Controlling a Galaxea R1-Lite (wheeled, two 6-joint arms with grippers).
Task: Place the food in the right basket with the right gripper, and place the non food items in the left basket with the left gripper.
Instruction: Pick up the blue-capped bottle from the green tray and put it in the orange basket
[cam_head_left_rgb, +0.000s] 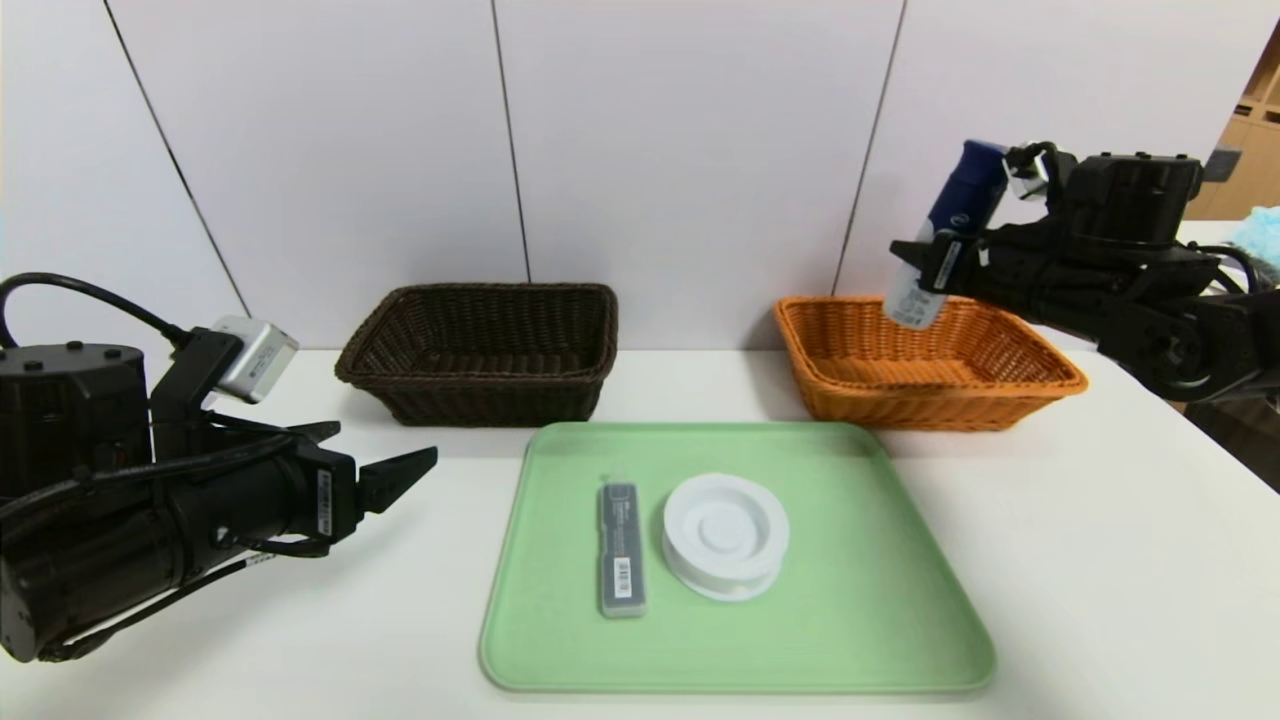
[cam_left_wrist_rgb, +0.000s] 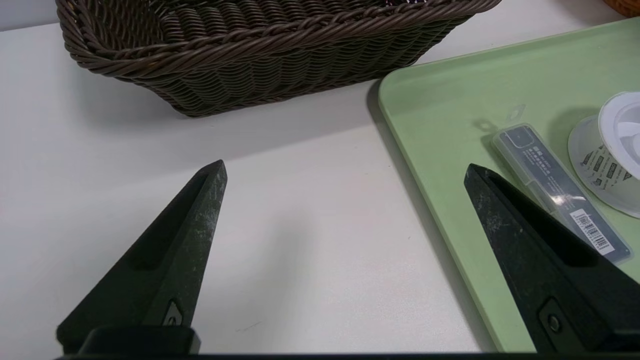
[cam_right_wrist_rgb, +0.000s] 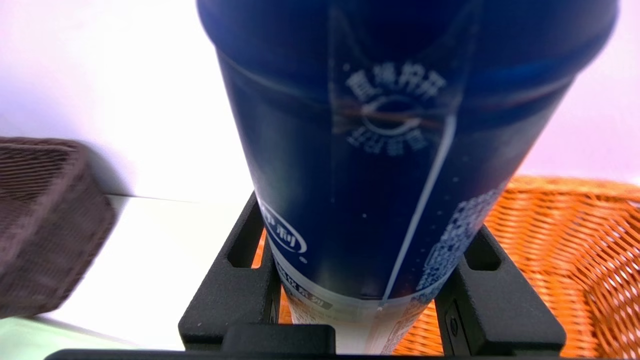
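Bottle (cam_head_left_rgb: 945, 235) clamped in right tool (cam_head_left_rgb: 935, 262) above orange basket (cam_head_left_rgb: 925, 365).

The bottle (cam_right_wrist_rgb: 400, 165) bears white Chinese print, too blurred to read. The grey case (cam_left_wrist_rgb: 560, 192) at the tray's nine o'clock carries a barcode label, digits illegible.

It looked like a lab or test room (staged): a bare white table (cam_head_left_rgb: 1100, 560) stood against plain white wall panels (cam_head_left_rgb: 690, 140).

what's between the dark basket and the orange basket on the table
Nothing: the head view shows bare white table between the dark brown basket and the orange basket.
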